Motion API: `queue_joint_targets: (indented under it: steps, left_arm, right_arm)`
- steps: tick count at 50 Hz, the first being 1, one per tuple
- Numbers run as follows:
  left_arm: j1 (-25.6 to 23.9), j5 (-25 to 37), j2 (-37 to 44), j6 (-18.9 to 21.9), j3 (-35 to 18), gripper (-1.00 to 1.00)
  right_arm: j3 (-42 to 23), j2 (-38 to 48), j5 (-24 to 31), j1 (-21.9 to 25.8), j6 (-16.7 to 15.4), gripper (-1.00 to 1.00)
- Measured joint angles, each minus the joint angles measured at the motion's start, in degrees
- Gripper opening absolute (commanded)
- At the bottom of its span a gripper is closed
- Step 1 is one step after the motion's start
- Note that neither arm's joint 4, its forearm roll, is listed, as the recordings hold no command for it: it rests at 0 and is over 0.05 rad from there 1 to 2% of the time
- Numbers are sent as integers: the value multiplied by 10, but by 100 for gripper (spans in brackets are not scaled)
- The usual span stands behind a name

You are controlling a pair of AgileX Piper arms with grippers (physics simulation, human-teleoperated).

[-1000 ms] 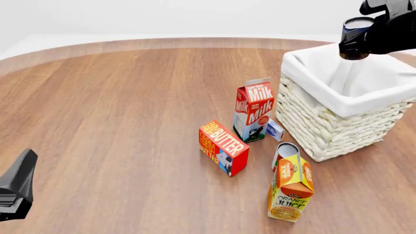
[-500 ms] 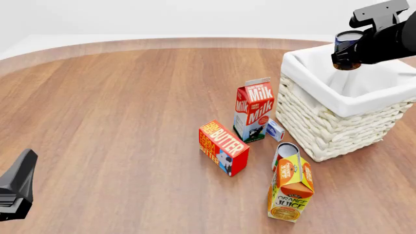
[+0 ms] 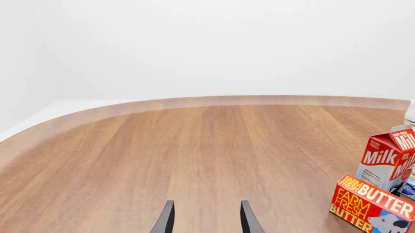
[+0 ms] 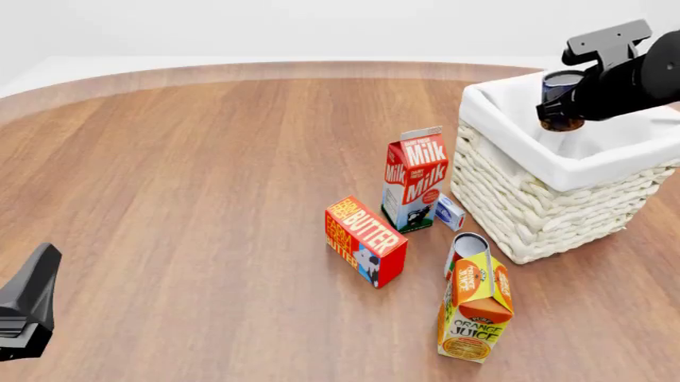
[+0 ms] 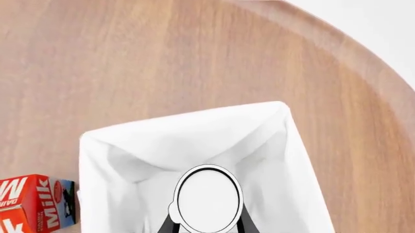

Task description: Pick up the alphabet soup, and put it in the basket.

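Spreading across a wooden worktop (image 4: 191, 175), a scene of groceries; at its right the wicker basket (image 4: 531, 207) stands, cloth-lined mouth upward to receive things. Above its opening the right gripper (image 4: 561, 102) has its fingers clamped on the alphabet soup (image 4: 560, 89), held upright for lowering inside. Left gripper (image 3: 204, 219) idles low, fingers apart.

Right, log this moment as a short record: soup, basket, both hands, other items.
soup: can held over the basket's open top, not released
basket: wicker, white lining, nothing visible inside
right hand: shut on the can above the basket
left hand: open, holding nothing, low over the table
others: milk, butter, juice, all outside the basket
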Motion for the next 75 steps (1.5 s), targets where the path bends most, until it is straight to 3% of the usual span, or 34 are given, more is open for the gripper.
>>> queue_joint_targets:
  steps: [70,71,75]
  left_arm:
    - [0,0,0,0,0,100]
    - [0,0,0,0,0,100]
    - [0,0,0,0,0,100]
  right_arm:
    - [6,62,-19,-23,-16,-100]
    - [6,62,-19,-23,-16,100]
    - [2,62,-19,-27,-12,100]
